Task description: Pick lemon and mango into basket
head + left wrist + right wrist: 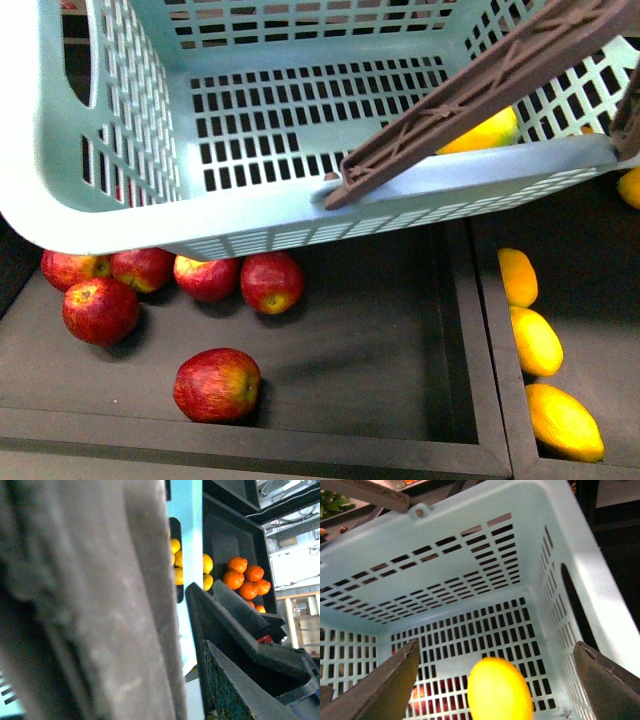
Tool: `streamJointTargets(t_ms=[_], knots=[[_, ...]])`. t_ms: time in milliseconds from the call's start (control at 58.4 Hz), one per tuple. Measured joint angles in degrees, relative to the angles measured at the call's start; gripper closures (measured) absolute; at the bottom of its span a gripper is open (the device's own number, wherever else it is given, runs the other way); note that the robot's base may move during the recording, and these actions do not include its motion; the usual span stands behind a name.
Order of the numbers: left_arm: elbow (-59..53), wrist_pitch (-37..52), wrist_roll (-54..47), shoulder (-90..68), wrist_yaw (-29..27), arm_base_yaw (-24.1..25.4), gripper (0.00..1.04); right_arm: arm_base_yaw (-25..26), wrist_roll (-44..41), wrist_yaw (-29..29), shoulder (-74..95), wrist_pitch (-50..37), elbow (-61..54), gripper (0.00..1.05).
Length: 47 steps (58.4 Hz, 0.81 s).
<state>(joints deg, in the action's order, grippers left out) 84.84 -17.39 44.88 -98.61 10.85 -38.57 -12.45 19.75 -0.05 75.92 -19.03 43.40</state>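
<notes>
The mint-teal basket [130,215] hangs tilted over the dark trays, with its brown handle [480,85] swung across it. My left gripper [192,695] is shut on the basket; the blurred brown handle [100,605] fills that view next to the one dark finger [235,690] that shows. My right gripper [497,690] is open over the basket's inside [470,580]. A smooth yellow oval fruit [500,690] sits between the spread fingers, touching neither, over the slotted wall. I cannot tell if it is the lemon or the mango. It also shows behind the handle [485,132].
Several red apples [215,383] lie in the left tray under the basket. Three yellow-orange mangoes [535,340] lie in the right tray past a divider [480,330]. Lemons [207,562] and tangerines [245,577] show in far bins.
</notes>
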Motion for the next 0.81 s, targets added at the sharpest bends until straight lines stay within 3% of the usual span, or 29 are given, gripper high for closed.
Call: streamJointTargets(t_ms=[206,308,377,771,805], knots=[[0.00,-0.15,0.31,-0.02,0.50,0.02,0.77,2.86,-1.38,6.67,-3.34,-2.08,-1.46,0.12],[0.00,-0.15,0.15,-0.02,0.52,-0.09,0.77,3.56,-10.49,8.33,-5.05,-15.74,-8.66,0.29],[0.00,-0.15,0.15,-0.02,0.68,-0.09,0.77,4.26,-14.53,7.74,-6.88,-19.23,-12.98,0.39],[0.00,-0.15,0.22,-0.02,0.79,-0.07,0.77,7.87,-19.15,4.57,-18.80,-22.64,-28.72,1.03],[0.00,-0.15,0.22,-0.02,0.74,-0.07,0.77,8.17,-19.41,4.20,-20.39,-22.64,-30.14,1.03]])
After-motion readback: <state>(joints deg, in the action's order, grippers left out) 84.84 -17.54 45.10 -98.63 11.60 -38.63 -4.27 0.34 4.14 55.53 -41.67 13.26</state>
